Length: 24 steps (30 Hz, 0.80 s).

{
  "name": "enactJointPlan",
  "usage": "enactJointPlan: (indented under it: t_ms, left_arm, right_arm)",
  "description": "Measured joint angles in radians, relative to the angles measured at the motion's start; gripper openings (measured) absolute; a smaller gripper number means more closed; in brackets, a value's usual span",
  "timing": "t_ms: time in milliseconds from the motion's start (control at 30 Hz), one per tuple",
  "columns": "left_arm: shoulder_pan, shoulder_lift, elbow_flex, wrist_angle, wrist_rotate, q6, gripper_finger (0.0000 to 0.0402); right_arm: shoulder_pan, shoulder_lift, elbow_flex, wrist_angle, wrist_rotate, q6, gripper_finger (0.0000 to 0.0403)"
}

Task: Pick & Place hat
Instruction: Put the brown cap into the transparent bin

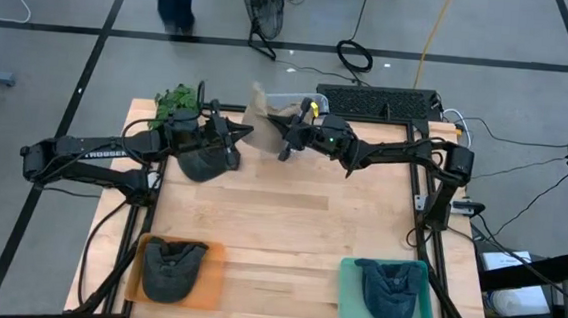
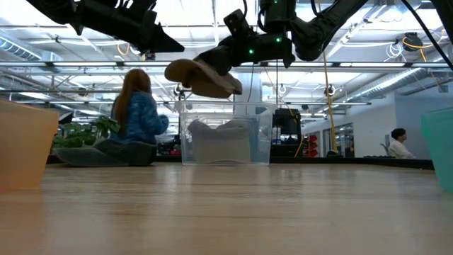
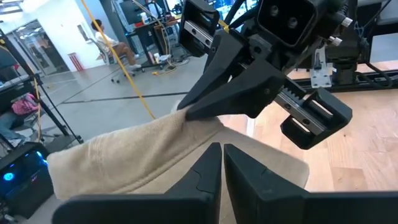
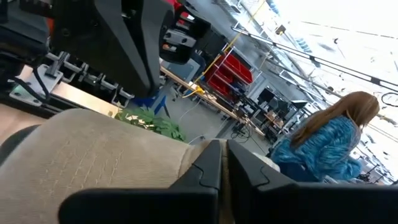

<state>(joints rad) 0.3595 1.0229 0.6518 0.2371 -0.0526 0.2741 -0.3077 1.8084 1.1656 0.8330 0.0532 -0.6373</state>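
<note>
Your right end effector is up off the table near its far edge, fingers pressed together on the tan hat. In the low view the hat hangs in the air above a clear plastic bin, well clear of the wood. Your left end effector sits just beside the right one, tip to tip; its fingers look pressed together too, and in its own wrist view they lie right at the tan cloth, though you cannot tell from these views whether they actually pinch it.

A dark hat lies on the table under the left arm, next to a green leafy plant. On the near side, an orange tray holds another dark hat, and a teal tray holds a dark blue hat.

Beyond the table, a person in a blue top stands with their back to you, and another person sits farther off.
</note>
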Motion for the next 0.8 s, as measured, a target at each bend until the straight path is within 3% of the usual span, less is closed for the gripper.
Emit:
enactJointPlan:
  t_ms: [233, 500, 800]
  left_arm:
    - [0.0, 0.0, 0.0, -0.001, 0.0, 0.001, 0.0031]
    - [0.0, 0.0, 0.0, -0.002, 0.0, 0.001, 0.0031]
    - [0.0, 0.0, 0.0, -0.002, 0.0, 0.002, 0.0031]
  right_arm:
    - [0.0, 0.0, 0.0, -0.014, -0.01, 0.0, 0.0]
    - [0.002, 0.0, 0.0, -0.023, -0.162, 0.05, 0.0]
    - [0.002, 0.0, 0.0, -0.023, -0.161, 0.054, 0.0]
